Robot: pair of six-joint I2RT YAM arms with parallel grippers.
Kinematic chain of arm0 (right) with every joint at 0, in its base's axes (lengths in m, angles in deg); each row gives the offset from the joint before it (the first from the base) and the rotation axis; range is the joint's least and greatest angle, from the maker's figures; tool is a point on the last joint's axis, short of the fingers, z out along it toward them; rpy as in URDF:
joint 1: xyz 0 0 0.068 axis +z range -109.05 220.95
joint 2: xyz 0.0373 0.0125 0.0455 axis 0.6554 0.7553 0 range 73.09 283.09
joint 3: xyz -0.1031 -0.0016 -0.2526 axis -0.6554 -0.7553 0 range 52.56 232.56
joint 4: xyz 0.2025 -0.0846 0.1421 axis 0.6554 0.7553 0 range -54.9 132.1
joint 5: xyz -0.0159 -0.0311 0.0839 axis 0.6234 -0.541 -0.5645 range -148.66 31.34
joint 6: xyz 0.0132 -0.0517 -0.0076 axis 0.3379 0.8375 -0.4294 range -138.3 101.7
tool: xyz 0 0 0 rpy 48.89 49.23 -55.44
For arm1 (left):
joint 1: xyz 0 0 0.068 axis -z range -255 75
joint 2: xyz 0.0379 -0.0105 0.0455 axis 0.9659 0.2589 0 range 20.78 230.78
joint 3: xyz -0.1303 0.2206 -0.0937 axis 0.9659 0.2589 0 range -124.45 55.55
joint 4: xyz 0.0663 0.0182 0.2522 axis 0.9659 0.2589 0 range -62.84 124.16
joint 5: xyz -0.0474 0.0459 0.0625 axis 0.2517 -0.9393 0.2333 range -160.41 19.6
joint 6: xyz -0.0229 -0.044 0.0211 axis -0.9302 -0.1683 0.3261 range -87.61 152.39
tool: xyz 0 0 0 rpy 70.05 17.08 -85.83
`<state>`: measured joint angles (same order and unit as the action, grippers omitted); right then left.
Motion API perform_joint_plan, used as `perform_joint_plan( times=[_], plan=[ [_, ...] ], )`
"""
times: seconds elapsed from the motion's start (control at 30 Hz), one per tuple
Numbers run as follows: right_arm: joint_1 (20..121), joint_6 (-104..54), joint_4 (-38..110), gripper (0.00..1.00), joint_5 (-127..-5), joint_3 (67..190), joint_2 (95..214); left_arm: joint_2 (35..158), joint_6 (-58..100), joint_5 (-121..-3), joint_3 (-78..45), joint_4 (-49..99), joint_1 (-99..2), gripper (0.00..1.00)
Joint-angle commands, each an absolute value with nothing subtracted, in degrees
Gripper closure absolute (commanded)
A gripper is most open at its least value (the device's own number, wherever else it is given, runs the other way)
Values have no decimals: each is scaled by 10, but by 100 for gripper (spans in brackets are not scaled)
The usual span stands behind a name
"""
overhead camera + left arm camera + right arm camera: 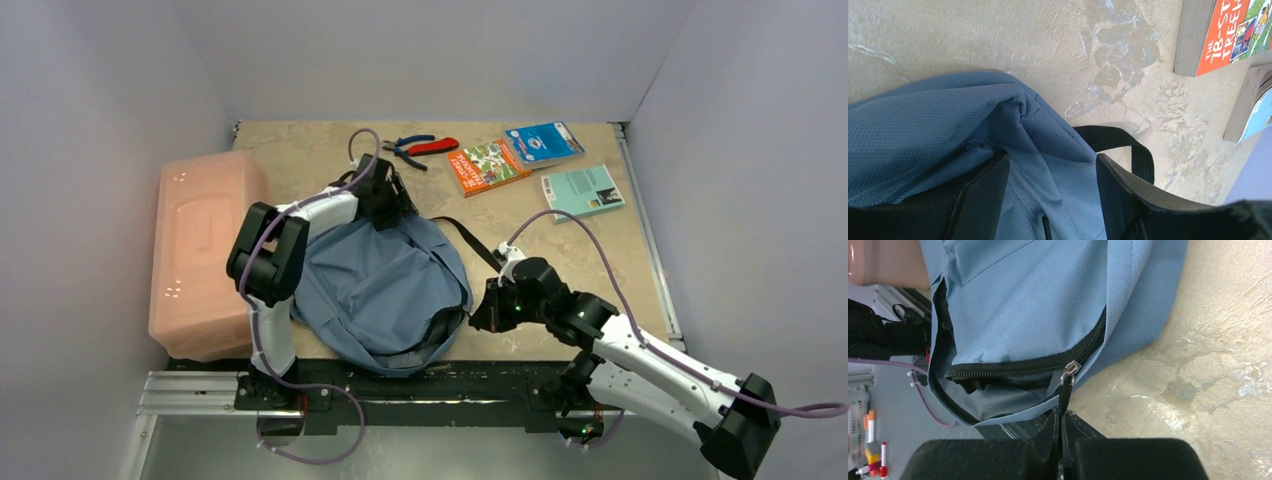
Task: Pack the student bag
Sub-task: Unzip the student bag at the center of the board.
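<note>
The student bag (380, 285), grey-blue with dark zip trim, lies in the middle of the table between both arms. My left gripper (386, 205) is at its far top edge. In the left wrist view its jaws stand wide, open around a bunched fold of the bag's fabric (1048, 165) that fills the gap between the fingers (983, 192). A black strap (1128, 142) loops out beside it. My right gripper (487, 312) is at the bag's right side, shut on the black zip pull (1064, 395) below the metal slider (1071, 367). The zip is partly open, showing the grey lining (998, 397).
A translucent pink box (200, 250) stands left of the bag. At the back lie red-and-blue pliers (422, 147), an orange book (485, 166), a blue book (543, 142) and a teal book (584, 192). White walls enclose the table.
</note>
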<state>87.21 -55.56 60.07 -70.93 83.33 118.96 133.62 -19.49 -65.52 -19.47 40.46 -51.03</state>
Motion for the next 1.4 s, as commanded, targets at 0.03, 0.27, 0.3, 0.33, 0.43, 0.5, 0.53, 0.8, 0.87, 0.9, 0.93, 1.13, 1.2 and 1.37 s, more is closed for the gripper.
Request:
perform_joint_plan(
  times=[0.03,0.27,0.3,0.33,0.43,0.5,0.53,0.8,0.87,0.9,0.93,1.13,1.2,1.37],
  plan=[
    [877,-583,597,100,-750,832,1176,1345,-147,-725,-212,387,-535,35],
    [876,-521,555,100,-646,892,1254,1274,-101,-599,-240,448,-515,31],
    [876,-514,552,100,-641,899,1264,1246,-88,-594,-233,454,-504,30],
    [876,-510,550,100,-640,904,1271,1220,-72,-593,-228,464,-492,30],
    [876,-504,548,100,-641,903,1269,1124,-8,-581,-198,473,-455,30],
    [876,-502,555,100,-636,903,1260,1077,35,-554,-161,456,-419,30],
    [876,-498,561,100,-634,906,1257,1056,52,-539,-139,440,-396,30],
    [876,-502,606,100,-611,921,1242,1005,120,-562,-9,350,-243,34],
    [876,-515,611,100,-608,920,1231,1003,106,-555,3,323,-243,36],
    [876,-526,612,100,-604,919,1225,1003,104,-547,9,312,-243,39],
    [876,-538,610,100,-600,917,1219,1004,101,-540,13,308,-243,43],
    [875,-620,563,83,-615,911,1218,999,30,-444,92,200,-230,52],
    [869,-645,544,79,-632,913,1218,978,11,-435,123,166,-222,51],
    [804,-686,492,64,-720,918,1200,919,12,-420,155,155,-220,45]
  ],
)
